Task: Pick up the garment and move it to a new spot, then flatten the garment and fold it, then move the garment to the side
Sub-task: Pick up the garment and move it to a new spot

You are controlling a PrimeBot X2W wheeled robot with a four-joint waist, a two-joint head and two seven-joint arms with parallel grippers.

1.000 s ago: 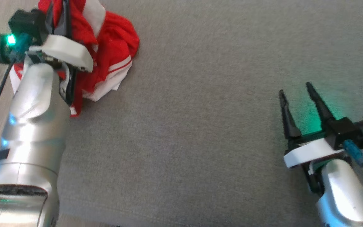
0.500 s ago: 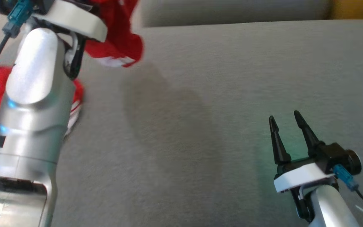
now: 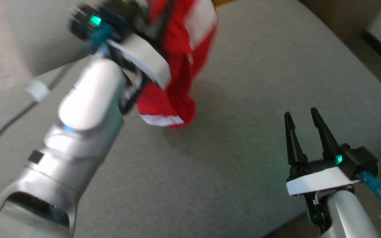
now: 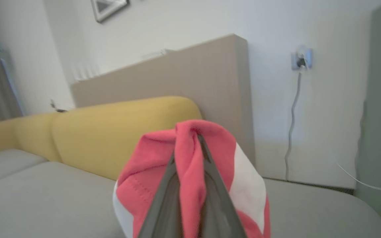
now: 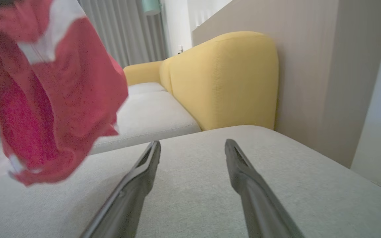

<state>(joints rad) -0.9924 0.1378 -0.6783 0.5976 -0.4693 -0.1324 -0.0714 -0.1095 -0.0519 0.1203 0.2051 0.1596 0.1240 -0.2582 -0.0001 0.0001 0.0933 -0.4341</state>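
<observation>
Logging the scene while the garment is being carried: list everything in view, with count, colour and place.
garment: one, red with white panels, hanging above the seat cushion
seat cushion: one, grey, beneath both grippers
sofa backrest: one, yellow, behind the seat cushion
panel: one, beige, behind the sofa backrest
wall socket: one, on the white wall beside the panel
cable: one, pale grey, hanging down from the wall socket
picture frame: one, pale, high on the wall
curtains: grey, at the far end of the room
left gripper: one, dark fingers, shut on the garment, raised
right gripper: one, dark fingers, open, holding nothing, low over the seat cushion
</observation>
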